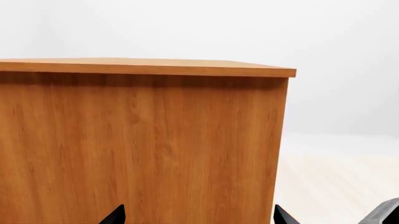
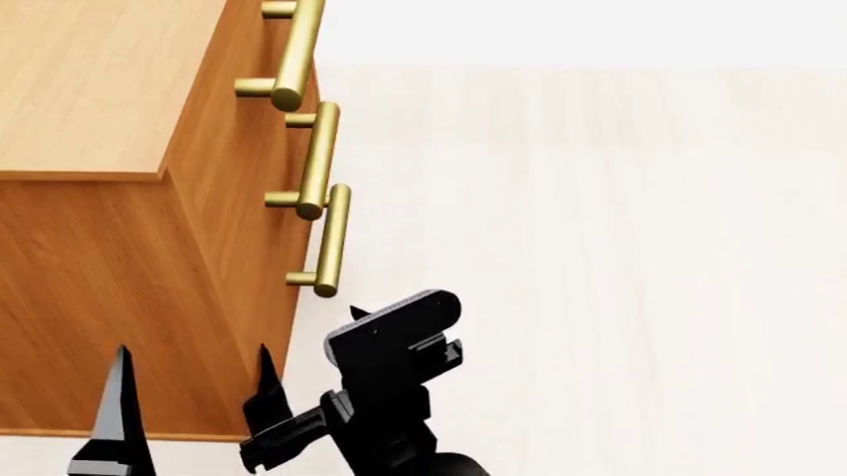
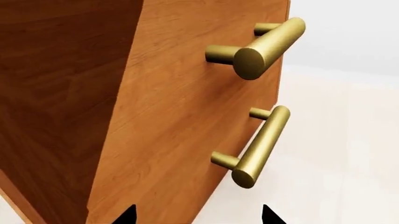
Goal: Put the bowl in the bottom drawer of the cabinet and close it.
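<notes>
The bowl is out of view in all three views. The orange-brown cabinet [image 2: 106,258] stands at the left, its front facing right with three brass bar handles. The lowest handle [image 2: 328,243] marks the bottom drawer, and the front looks flush and shut. My left gripper [image 2: 192,397] is open with nothing in it and points at the cabinet's plain side panel [image 1: 143,149]. My right gripper [image 3: 198,215] is open and empty at the cabinet's near front corner, below two handles, the lower one [image 3: 259,147] closest. Its black wrist housing [image 2: 391,342] sits just below the lowest handle.
Pale wood-look floor [image 2: 622,258] stretches to the right of the cabinet's front. The cabinet top [image 2: 93,79] is bare where it shows. A grey part of the right arm [image 1: 388,212] shows past the cabinet's edge in the left wrist view.
</notes>
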Tool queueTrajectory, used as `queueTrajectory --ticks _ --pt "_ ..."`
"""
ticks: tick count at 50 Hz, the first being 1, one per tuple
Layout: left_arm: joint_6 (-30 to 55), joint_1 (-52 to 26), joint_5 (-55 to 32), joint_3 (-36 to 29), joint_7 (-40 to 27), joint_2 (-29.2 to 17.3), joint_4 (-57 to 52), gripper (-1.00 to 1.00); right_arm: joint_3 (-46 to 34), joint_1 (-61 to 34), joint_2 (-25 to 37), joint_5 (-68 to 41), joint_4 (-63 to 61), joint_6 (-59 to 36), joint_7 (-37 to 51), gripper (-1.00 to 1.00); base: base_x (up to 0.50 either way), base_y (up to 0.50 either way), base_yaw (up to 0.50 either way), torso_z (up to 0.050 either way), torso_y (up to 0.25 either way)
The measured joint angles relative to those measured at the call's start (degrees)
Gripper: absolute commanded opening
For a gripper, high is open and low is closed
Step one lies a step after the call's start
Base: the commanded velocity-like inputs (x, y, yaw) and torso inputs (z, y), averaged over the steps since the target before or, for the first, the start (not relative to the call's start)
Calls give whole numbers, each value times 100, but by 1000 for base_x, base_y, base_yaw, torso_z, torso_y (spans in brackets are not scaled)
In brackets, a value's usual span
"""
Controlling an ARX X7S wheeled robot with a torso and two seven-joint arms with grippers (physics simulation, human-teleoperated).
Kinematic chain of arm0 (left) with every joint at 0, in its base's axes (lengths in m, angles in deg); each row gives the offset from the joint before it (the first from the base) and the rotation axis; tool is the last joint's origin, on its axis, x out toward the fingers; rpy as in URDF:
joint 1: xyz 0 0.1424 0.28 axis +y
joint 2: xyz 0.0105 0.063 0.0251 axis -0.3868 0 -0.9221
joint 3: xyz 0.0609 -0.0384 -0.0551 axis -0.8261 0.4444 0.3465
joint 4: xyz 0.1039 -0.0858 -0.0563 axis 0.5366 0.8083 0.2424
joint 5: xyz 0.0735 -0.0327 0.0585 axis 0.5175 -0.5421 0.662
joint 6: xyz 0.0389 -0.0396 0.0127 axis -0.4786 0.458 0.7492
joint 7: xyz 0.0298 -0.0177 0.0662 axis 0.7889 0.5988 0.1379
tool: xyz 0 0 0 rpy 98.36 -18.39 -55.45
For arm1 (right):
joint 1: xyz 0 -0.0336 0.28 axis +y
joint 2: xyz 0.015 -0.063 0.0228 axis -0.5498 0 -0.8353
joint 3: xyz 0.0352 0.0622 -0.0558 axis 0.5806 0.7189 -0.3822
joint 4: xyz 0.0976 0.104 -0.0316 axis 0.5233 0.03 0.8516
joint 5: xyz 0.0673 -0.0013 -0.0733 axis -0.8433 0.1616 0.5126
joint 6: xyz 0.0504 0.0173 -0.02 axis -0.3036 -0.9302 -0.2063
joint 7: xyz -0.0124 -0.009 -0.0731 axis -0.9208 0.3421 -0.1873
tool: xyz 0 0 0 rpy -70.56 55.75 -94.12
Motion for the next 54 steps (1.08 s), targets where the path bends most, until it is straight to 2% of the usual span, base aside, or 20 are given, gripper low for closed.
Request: queueTrajectory --ticks 8,17,38,54 --pt "-8 -5 0 -10 -3 0 13 100 12 8 46 -96 -137 -49 62 100 1 0 1 0 0" --pt "-14 -15 7 -35 -1 7 39 100 123 109 333 -187 -855 -165 421 100 0 0 0 0 0" --pt "1 -37 41 -119 0 16 54 100 540 693 1596 -264 -3237 -567 1875 100 0 0 0 0 0" --pt "26 -68 57 -162 -17 18 56 100 872 1511 2488 -84 -4749 -445 2885 100 0 0 0 0 0"
